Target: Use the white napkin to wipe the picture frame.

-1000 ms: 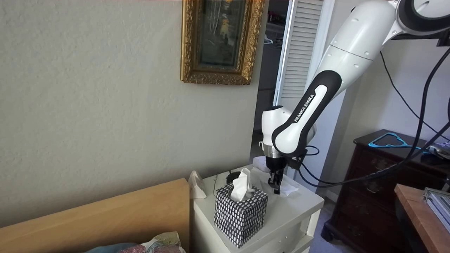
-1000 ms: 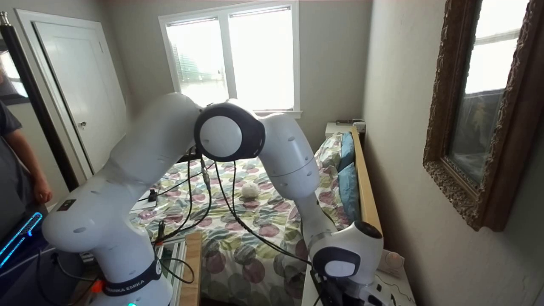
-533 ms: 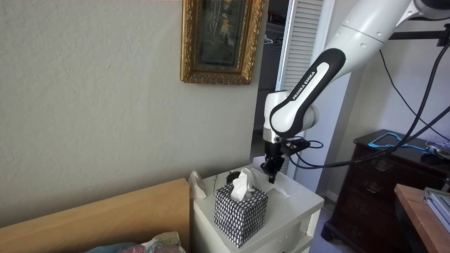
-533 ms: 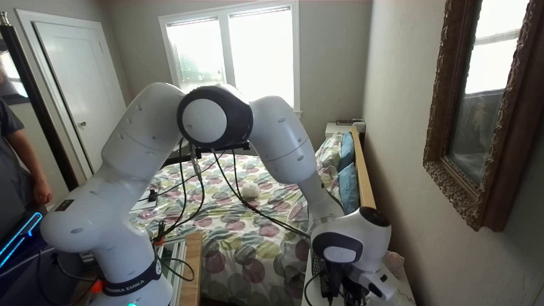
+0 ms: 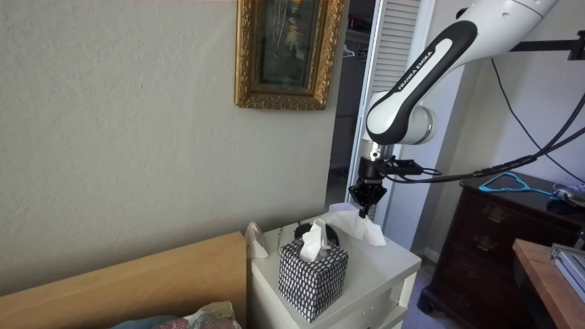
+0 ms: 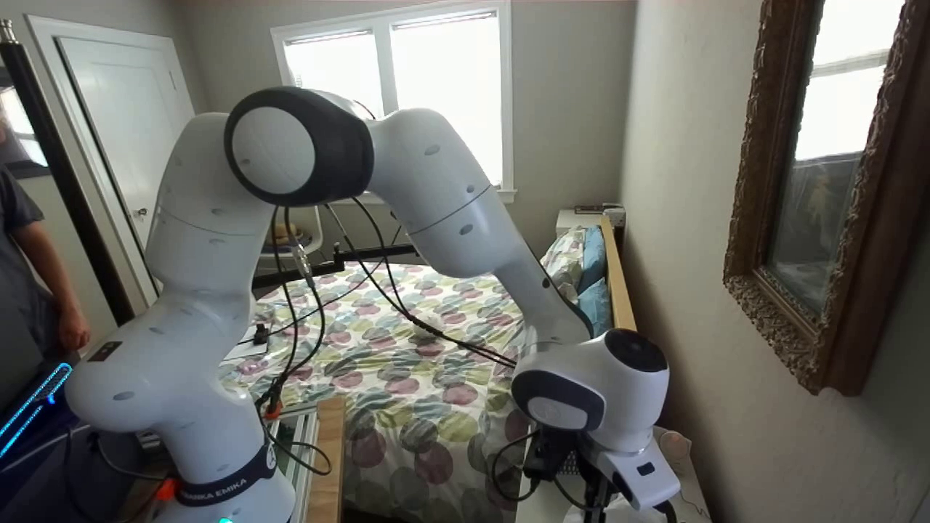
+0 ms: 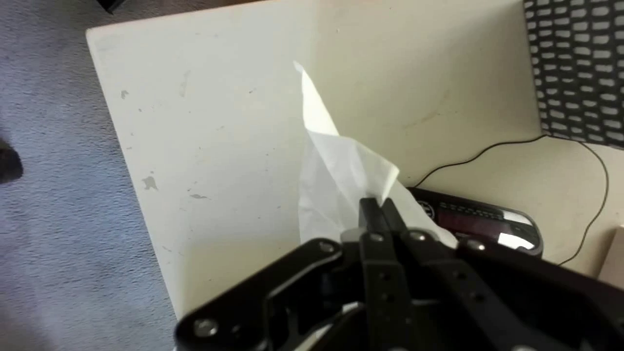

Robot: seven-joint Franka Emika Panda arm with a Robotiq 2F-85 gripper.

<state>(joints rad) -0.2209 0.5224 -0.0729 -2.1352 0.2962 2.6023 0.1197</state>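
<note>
The white napkin (image 5: 368, 230) hangs from my gripper (image 5: 363, 213) over the back of the white nightstand (image 5: 384, 267). In the wrist view, the fingertips (image 7: 379, 201) are closed together on a fold of the napkin (image 7: 321, 180), which spreads out below them. I cannot tell whether its lower edge touches the nightstand. The gold picture frame (image 5: 281, 101) hangs on the wall, above and to the left of the gripper in an exterior view. Its ornate border (image 6: 777, 334) also shows at the right in an exterior view, where the gripper is partly cut off at the bottom.
A patterned tissue box (image 5: 313, 278) stands on the nightstand, with a black clock (image 7: 480, 219) and its thin cord behind it. A small pale item (image 5: 256, 242) stands by the wooden headboard (image 5: 137, 269). A dark dresser (image 5: 480, 219) and a louvered door (image 5: 393, 64) are nearby.
The arm has risen and my gripper has turned, with its fingers closed on the napkin. The napkin lay flat before and is now pulled up from the nightstand. The frame has not moved.
</note>
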